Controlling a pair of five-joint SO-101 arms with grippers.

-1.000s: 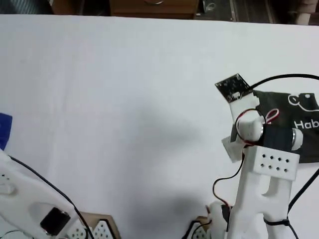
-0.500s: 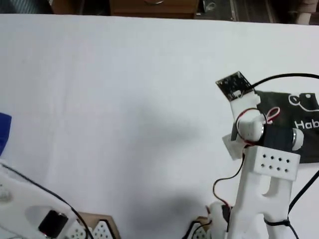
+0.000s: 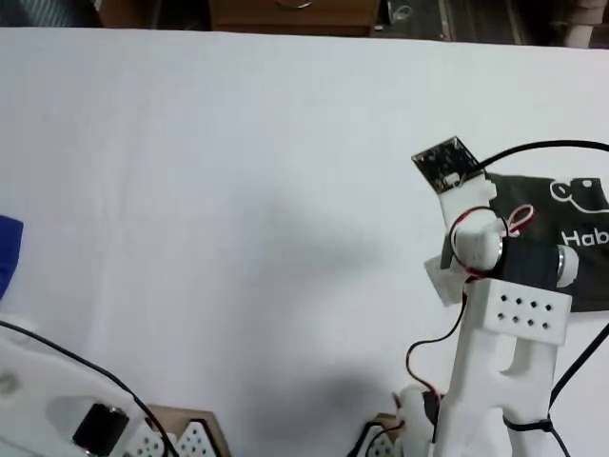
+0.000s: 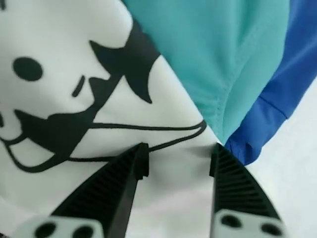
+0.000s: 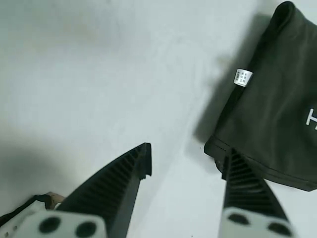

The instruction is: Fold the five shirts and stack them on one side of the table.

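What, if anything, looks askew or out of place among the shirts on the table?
Nothing looks damaged. Under the left gripper, the white shirt, teal shirt and blue shirt overlap at skewed angles, a loose heap rather than a stack. The black shirt lies folded apart by the right gripper.

At the right edge of the high view, the black shirt (image 3: 542,195) is cut off by the frame, and the right arm (image 3: 514,314) covers its lower left part — the print on it breaks off at the edge. At the left edge, a sliver of the blue shirt (image 3: 6,249) enters. The left arm (image 3: 38,400) is cropped at the lower left corner.

In the left wrist view, the white shirt (image 4: 64,99), the teal shirt (image 4: 223,49) and the blue shirt run out of frame, so their outlines cannot be told. In the right wrist view, the sewn label (image 5: 242,77) on the black shirt has print too small to read.
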